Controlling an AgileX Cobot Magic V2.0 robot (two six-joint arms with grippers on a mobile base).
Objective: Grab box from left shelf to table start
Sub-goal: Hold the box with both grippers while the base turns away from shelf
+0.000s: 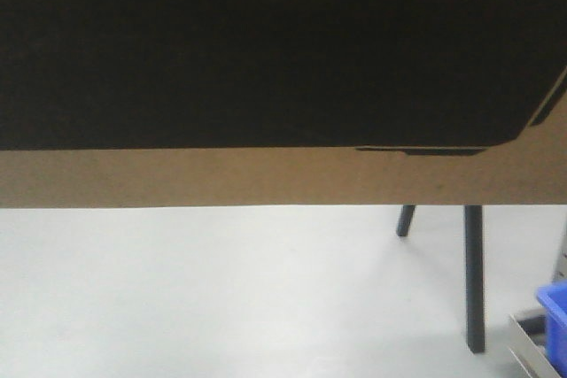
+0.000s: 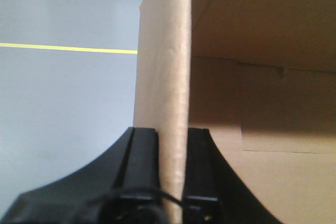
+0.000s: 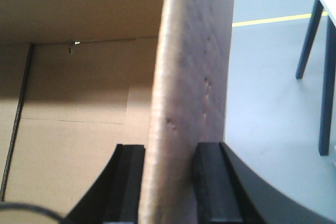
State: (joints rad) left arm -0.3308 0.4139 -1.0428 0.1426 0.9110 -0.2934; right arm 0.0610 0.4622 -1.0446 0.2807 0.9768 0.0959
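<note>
Holding the box by two walls
Left hand and right hand each pinch stiff cardboard rising toward 12 o'clock; likely light, creasable.

The box is brown corrugated cardboard, matt and slightly fibrous, with a flat matt black printed panel. Its flap edges look rough and dented in the wrist views. The left gripper and right gripper are smooth black plastic with a dull sheen. The floor is smooth, grey and faintly glossy. The bin is blue plastic.
</note>
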